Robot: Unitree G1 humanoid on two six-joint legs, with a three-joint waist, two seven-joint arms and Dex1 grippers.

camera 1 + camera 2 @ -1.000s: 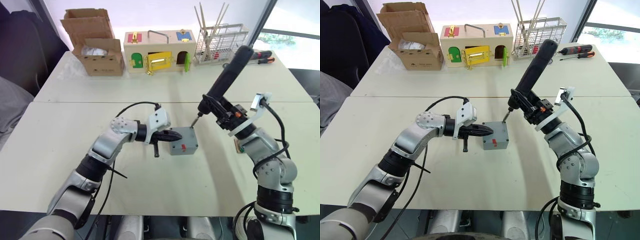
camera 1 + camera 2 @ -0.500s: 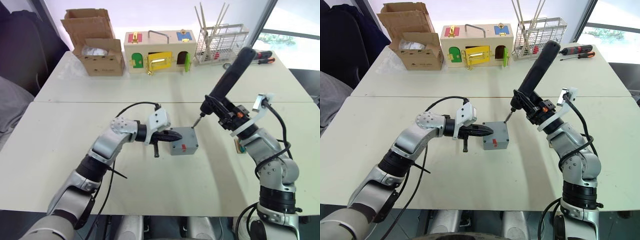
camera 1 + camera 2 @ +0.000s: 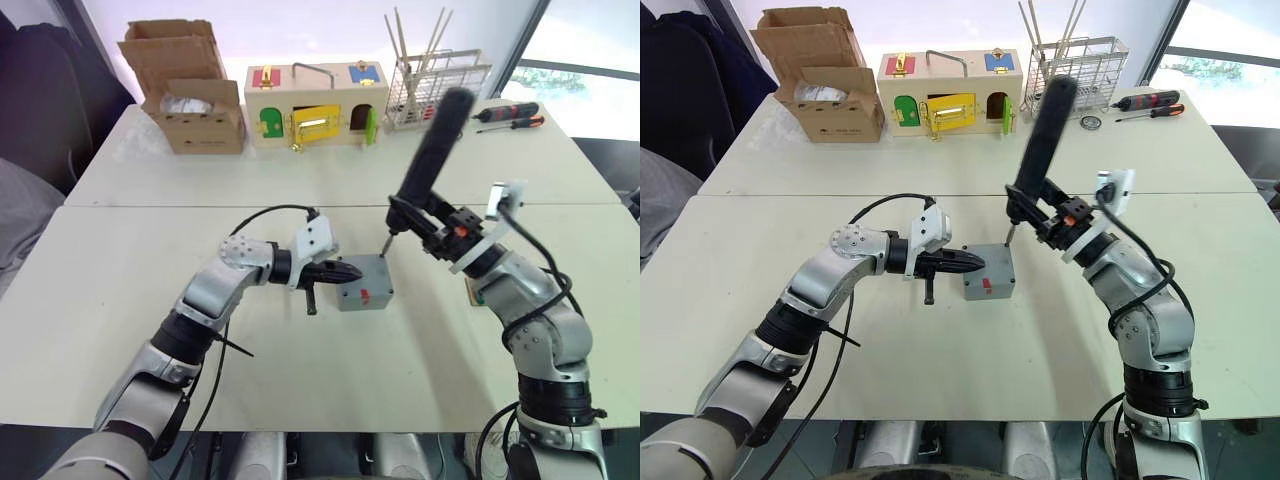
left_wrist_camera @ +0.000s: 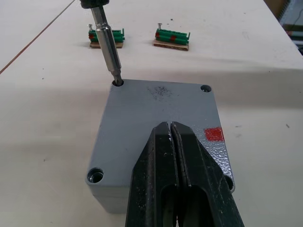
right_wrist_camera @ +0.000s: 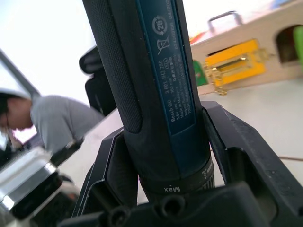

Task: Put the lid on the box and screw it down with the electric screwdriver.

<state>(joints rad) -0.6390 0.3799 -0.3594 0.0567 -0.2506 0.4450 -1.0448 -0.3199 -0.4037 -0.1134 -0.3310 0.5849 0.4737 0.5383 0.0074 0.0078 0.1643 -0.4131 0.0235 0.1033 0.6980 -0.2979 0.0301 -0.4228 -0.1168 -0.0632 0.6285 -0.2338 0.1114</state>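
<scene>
The grey lid (image 4: 156,109) lies on the grey box (image 3: 366,297), whose near side carries a small red mark. My left gripper (image 4: 170,125) is shut, and its closed fingertips rest on top of the lid from the left. My right gripper (image 3: 442,230) is shut on the black electric screwdriver (image 3: 430,150), which leans steeply over the box. The metal bit (image 4: 108,45) has its tip in the lid's far corner hole. The other corner holes of the lid show in the left wrist view.
At the table's back stand a cardboard box (image 3: 190,100), a wooden latch box (image 3: 315,100) and a wire rack (image 3: 440,90), with hand screwdrivers (image 3: 505,115) to the right. Two green terminal blocks (image 4: 173,38) lie to the right of the grey box. A person (image 5: 42,123) sits off to the side.
The screwdriver has swung more upright, its top moving left, while the bit stays at the lid's far corner. My left gripper has kept its place on the lid.
</scene>
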